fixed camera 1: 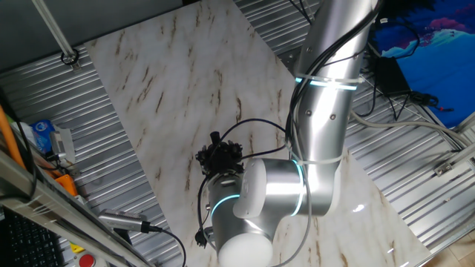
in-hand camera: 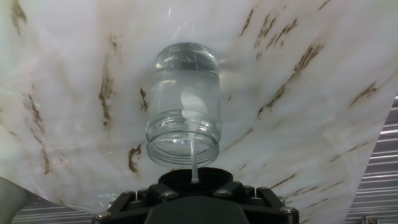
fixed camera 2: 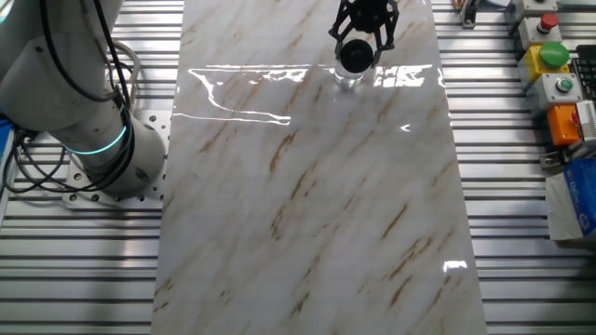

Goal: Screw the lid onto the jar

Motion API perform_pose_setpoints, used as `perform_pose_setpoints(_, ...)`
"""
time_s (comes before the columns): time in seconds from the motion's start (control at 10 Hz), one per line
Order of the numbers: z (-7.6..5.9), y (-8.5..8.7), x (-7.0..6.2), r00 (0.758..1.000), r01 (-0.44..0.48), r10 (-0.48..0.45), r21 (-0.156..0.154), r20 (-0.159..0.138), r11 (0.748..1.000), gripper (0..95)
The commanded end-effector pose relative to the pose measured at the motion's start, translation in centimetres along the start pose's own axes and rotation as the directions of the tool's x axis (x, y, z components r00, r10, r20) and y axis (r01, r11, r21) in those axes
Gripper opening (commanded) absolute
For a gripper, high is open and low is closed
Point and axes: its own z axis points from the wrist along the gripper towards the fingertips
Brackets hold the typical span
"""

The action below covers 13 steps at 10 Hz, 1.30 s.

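**Black cup held over the jar, pouring into it**

Closest to the lens in the hand view you get a black round cup sitting at the bottom edge of the frame in the gripper [in-hand camera: 194,198] hardware. The fingertips themselves are out of shot, so you cannot tell how the jaws stand, though my read is they are clamped on the cup, since it hangs off the table with nothing else under it. Just beyond it stands the jar [in-hand camera: 183,102], clear glass, upright on the marble table [in-hand camera: 323,124], mouth open and bare.

From the other fixed view you see the gripper [fixed camera 2: 363,20] at the far end of the slab with the cup [fixed camera 2: 354,54] above the jar [fixed camera 2: 348,80]. Whether cup and rim touch, you cannot tell from here.

In the remaining fixed view the arm blocks the jar; only the gripper [fixed camera 1: 220,157] shows.

Progress call: cup tipped, a white stream running into the jar. Left to do: finish pouring, put the cup down, screw the lid on.
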Motion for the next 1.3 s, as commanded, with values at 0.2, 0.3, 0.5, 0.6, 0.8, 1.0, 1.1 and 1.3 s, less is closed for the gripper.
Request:
perform_pose_setpoints(0.2, -0.01, -0.03, -0.02, 1.000, -0.001, 0.001, -0.001, 0.003, 1.000, 0.0)
perform_pose_setpoints(0.3, -0.01, -0.03, -0.02, 1.000, 0.001, -0.001, -0.001, 0.003, 1.000, 0.0)
perform_pose_setpoints(0.5, 0.00, -0.03, -0.02, 1.000, 0.012, -0.012, -0.001, 0.019, 1.000, 0.0)
perform_pose_setpoints(0.6, 0.00, -0.03, -0.02, 1.000, 0.015, -0.014, -0.001, 0.025, 1.000, 0.0)
perform_pose_setpoints(0.8, 0.03, -0.06, -0.03, 0.999, 0.016, -0.016, 0.003, 0.037, 1.000, 0.0)
perform_pose_setpoints(1.0, 0.05, -0.07, -0.03, 0.999, 0.014, -0.014, 0.006, 0.038, 1.000, 0.0)
perform_pose_setpoints(1.1, 0.05, -0.08, -0.03, 0.999, 0.012, -0.012, 0.006, 0.038, 1.000, 0.0)
perform_pose_setpoints(1.3, 0.05, -0.08, -0.03, 0.999, 0.008, -0.008, 0.006, 0.037, 1.000, 0.0)
